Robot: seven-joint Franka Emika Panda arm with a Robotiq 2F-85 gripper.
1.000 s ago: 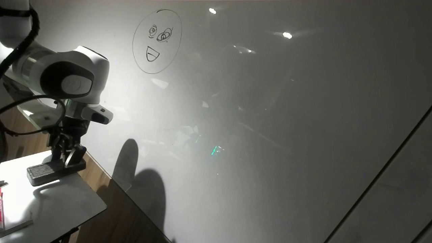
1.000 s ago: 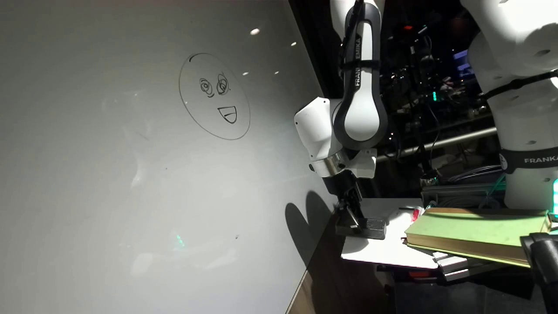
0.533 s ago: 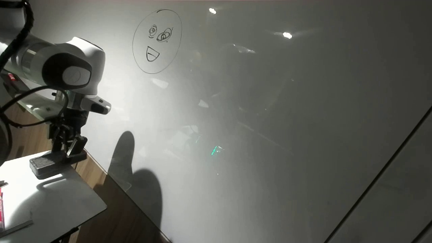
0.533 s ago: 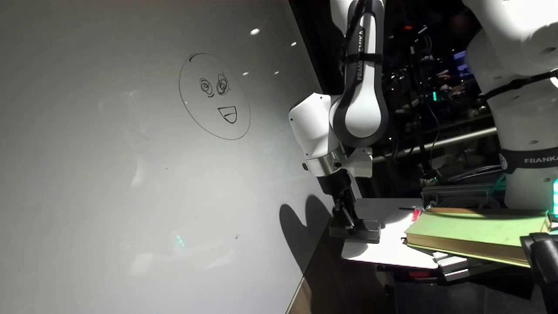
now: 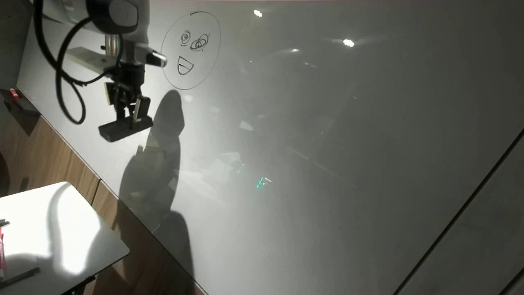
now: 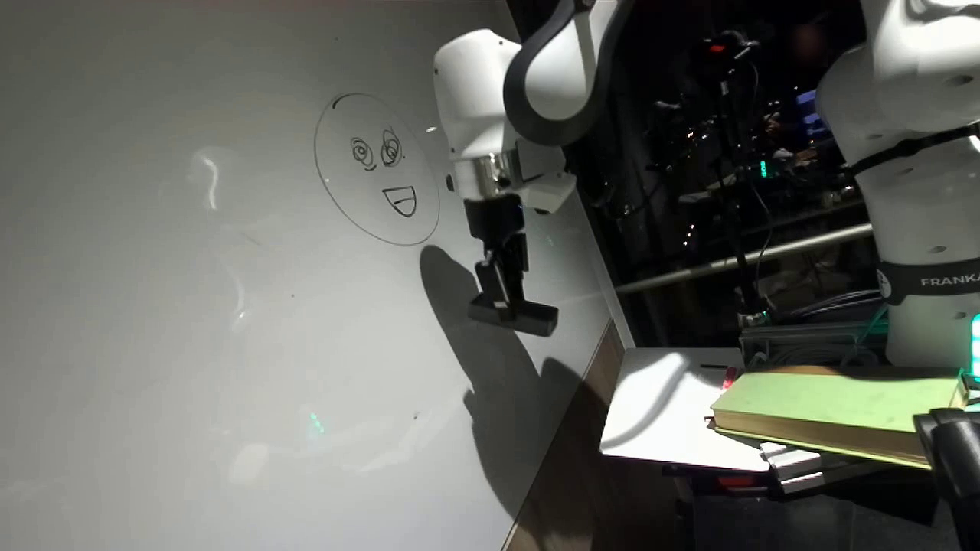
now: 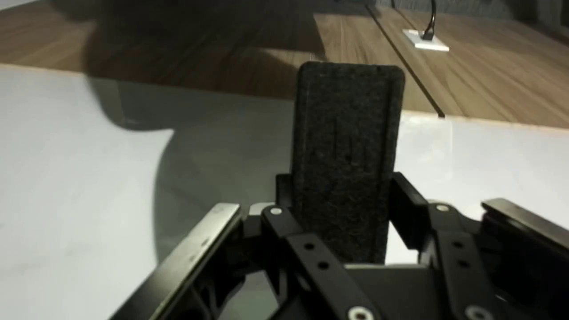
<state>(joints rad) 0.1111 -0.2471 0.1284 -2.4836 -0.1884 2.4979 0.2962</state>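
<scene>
Glossy white whiteboard (image 5: 335, 164) fills most of both exterior views, its lower edge running diagonally above brown wood-grain panelling (image 5: 53, 147). Towards its upper edge is a black line drawing of a smiling face (image 5: 191, 51): an oval with scribbled eyes and a half-moon mouth. Broad dark shadows fall across the whiteboard's lower part and the panelling.

Before the whiteboard, a white-and-black robot arm (image 6: 475, 99) ends in a black two-fingered gripper with silver metal plates (image 7: 344, 200). It pinches a dark grey rectangular felt eraser (image 7: 346, 133), one finger against each long side. The eraser lies directly between the fingertips, its far end reaching out beyond them. In both exterior views it hangs slightly tilted across the end of the gripper, lower in the picture than the drawn face and well apart from the small white rectangular desk (image 5: 73, 237).

Only the wrist view shows the eraser's fuzzy, textured face up close, and a white rectangular socket plate (image 7: 437, 45) with a black cable on the panelling. In an exterior view, a black tray (image 5: 27, 107) bearing a small red object (image 5: 14, 93) sits at the whiteboard's lower corner. Only in an exterior view appear a thick pale-green book (image 6: 842, 402), overlapping the desk's edge, and a white robot column with a black band lettered FRANKA (image 6: 911, 199).
</scene>
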